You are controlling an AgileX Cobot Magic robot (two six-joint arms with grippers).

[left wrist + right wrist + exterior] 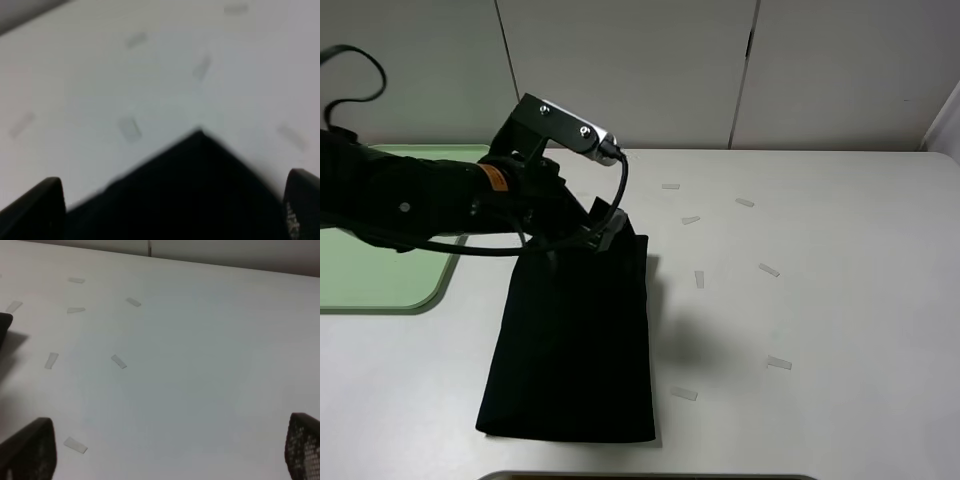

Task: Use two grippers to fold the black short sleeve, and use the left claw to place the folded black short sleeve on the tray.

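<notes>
On the white table (pixel 840 320), left of centre, the black short sleeve (pixel 575 340) lies folded into a long rectangle running from the near edge toward the middle. Its near end sits close to the table's near edge and its far end lies under the left arm. The cloth lies flat, apart from the tray.

The left gripper (pixel 605 232) hangs over the far right corner of the folded shirt. In the left wrist view its two fingers (pixel 37 210) stand wide apart with the pointed corner of the cloth between them. The picture is blurred and shows no pinch on the fabric, so the gripper reads as released.

The mint-green tray (pixel 370 280) rests at the far left of the table, partly covered by the left arm.

The right gripper (pixel 170 422) appears only in its own wrist view, spread wide over bare table and grasping nothing. Small white tape strips (pixel 769 270) are scattered right of the shirt.
</notes>
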